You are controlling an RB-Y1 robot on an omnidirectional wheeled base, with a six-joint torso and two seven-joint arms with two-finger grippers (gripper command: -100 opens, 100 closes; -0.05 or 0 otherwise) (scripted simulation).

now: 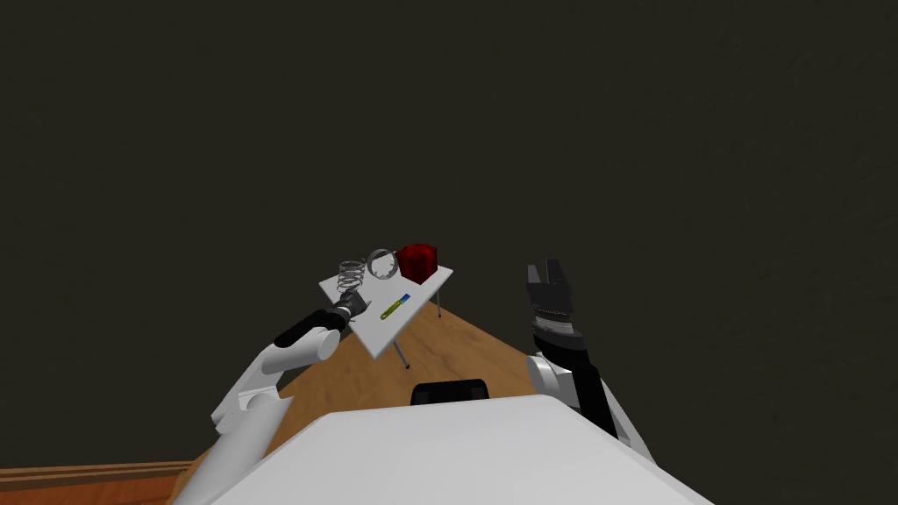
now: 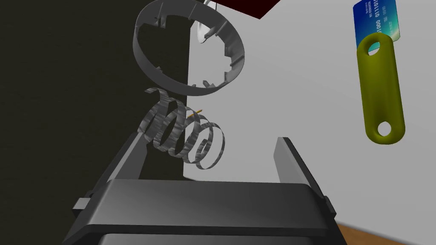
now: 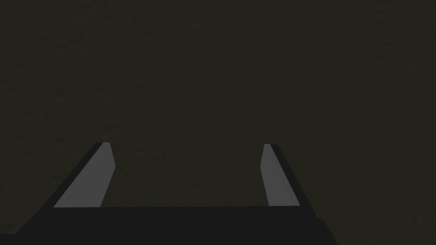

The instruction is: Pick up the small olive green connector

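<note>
Gaping left pincer (image 2: 209,138) near spring (image 2: 183,136), olive connector (image 2: 380,91) overlapping cut-off blue card (image 2: 379,19)

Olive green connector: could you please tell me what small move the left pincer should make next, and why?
Probably shift the left pincer sideways over the white table toward the olive green connector. The pincer stands open facing the grey spring, while the connector lies flat beyond one finger, its far end on a blue card.
</note>
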